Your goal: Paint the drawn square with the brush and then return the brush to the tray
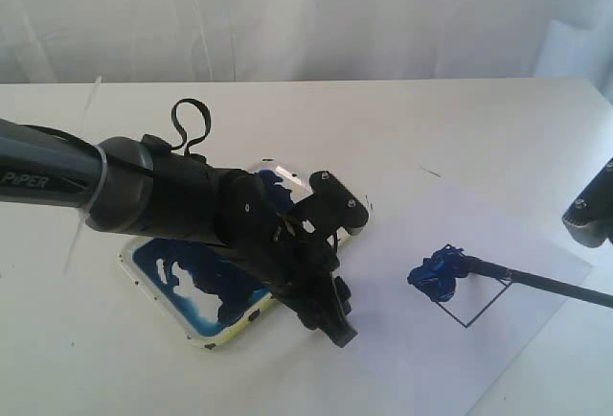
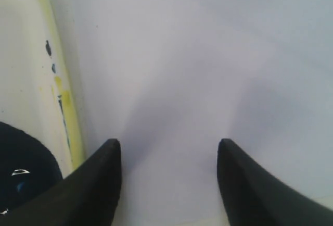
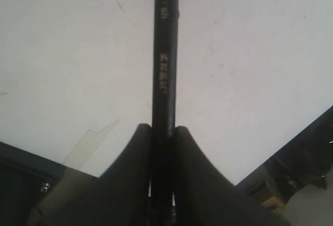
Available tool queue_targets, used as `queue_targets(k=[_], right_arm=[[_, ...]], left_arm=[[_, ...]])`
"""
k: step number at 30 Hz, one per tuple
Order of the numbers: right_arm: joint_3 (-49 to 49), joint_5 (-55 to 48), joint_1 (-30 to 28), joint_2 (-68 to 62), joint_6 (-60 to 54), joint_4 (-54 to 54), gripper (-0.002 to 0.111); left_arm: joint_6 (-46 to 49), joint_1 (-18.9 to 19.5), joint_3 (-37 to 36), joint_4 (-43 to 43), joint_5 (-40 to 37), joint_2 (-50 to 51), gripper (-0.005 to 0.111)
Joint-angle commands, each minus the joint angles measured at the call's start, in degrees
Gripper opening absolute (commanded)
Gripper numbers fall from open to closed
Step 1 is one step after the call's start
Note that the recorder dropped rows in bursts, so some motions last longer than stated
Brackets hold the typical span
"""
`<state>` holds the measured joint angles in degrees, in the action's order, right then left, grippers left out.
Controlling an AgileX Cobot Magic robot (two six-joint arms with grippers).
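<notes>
The drawn square (image 1: 469, 293) sits tilted on the white paper (image 1: 450, 339), its upper left corner smeared with glossy blue paint (image 1: 438, 272). The brush (image 1: 536, 282) lies low across it, tip in the blue patch, handle running right. My right gripper (image 3: 163, 128) is shut on the black handle (image 3: 165, 54); only its body (image 1: 592, 210) shows at the exterior view's right edge. The tray (image 1: 158, 287), white with a yellowish rim and dark blue smears, lies on the left. My left gripper (image 1: 330, 315) stands open and empty just right of the tray (image 2: 31, 80), over paper.
The thick black left arm (image 1: 144, 191) stretches from the left edge over the tray. The paper's right corner (image 1: 584, 265) lies near the table's right side. A white curtain (image 1: 287, 13) hangs behind the table.
</notes>
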<state>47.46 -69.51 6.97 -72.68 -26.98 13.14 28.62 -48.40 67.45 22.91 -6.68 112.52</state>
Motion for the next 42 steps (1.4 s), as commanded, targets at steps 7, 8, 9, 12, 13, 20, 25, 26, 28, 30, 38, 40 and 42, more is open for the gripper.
queue_targets(k=[7,8,9,12,13,20,25,26,28,30,38,40,42], right_arm=[[-0.2,-0.4,-0.2,2.3,0.3,0.8,0.000],[-0.2,-0.4,-0.2,2.8,0.3,0.8,0.000],[-0.2,-0.4,-0.2,3.2,0.3,0.8,0.000],[-0.2,-0.4,-0.2,3.9,0.3,0.5,0.000],[-0.2,-0.4,-0.2,3.9,0.0,0.3,0.000],[-1.0,-0.4,-0.2,3.9,-1.7,-0.8,0.000],[-3.5,-0.4,-0.1,5.3,-3.5,-0.3,0.000],[-3.5,-0.4,-0.1,6.2,-3.9,0.0,0.000],[-3.5,-0.4,-0.1,7.2,-3.9,0.7,0.000],[-3.5,-0.4,-0.1,7.4,-3.8,0.6,0.000],[-3.5,-0.4,-0.1,7.4,-2.2,0.6,0.000],[-3.7,-0.4,-0.1,7.4,-1.5,0.6,0.000],[-4.4,-0.4,-0.1,7.4,-1.2,1.3,0.000]], left_arm=[[-0.4,-0.3,-0.7,0.2,-2.3,0.9,0.059],[-0.4,-0.3,-0.7,0.2,-2.3,0.9,0.059],[-0.4,-0.3,-0.7,0.2,-2.3,0.9,0.059],[-0.4,-0.3,-0.7,0.2,-2.3,0.9,0.059],[-0.4,-0.3,-0.7,0.2,-2.3,0.9,0.059],[-0.4,-0.3,-0.7,0.2,-2.3,0.9,0.059],[-0.4,-0.3,-0.7,0.2,-2.3,0.9,0.059],[-0.4,-0.3,-0.7,0.2,-2.3,0.9,0.059],[-0.4,-0.3,-0.7,0.2,-2.3,0.9,0.059],[-0.4,-0.3,-0.7,0.2,-2.3,0.9,0.059],[-0.4,-0.3,-0.7,0.2,-2.3,0.9,0.059],[-0.4,-0.3,-0.7,0.2,-2.3,0.9,0.059],[-0.4,-0.3,-0.7,0.2,-2.3,0.9,0.059]])
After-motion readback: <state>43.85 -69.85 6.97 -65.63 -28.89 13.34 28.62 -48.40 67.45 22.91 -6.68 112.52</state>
